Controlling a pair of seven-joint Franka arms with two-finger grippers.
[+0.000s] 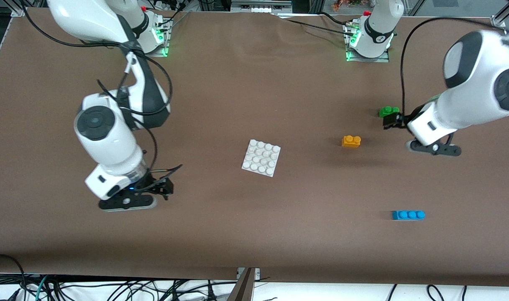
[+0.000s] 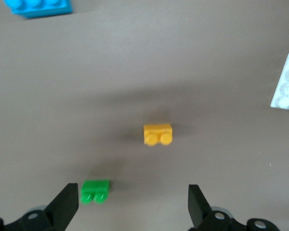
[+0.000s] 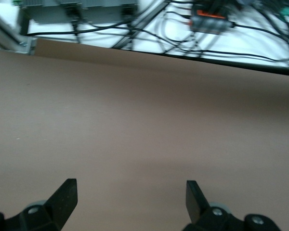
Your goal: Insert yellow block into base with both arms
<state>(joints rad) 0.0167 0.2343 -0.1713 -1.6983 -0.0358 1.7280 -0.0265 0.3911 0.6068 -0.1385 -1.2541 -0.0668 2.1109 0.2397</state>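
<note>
Yellow block [image 1: 351,141] lies on brown table [image 1: 254,217], studs up, well apart from base [image 1: 261,157], toward left arm's end. Base flat on table near centre, bare of bricks. Green brick [image 1: 388,111] farther from front camera than yellow block; blue brick [image 1: 408,215] nearer. Left gripper [image 1: 393,121] hangs well above green brick, apparently not touching it; fingers [image 2: 66,204] spread wide, grasping nothing. Right gripper [image 1: 165,187] over bare table toward right arm's end, jaws released, empty.
</note>
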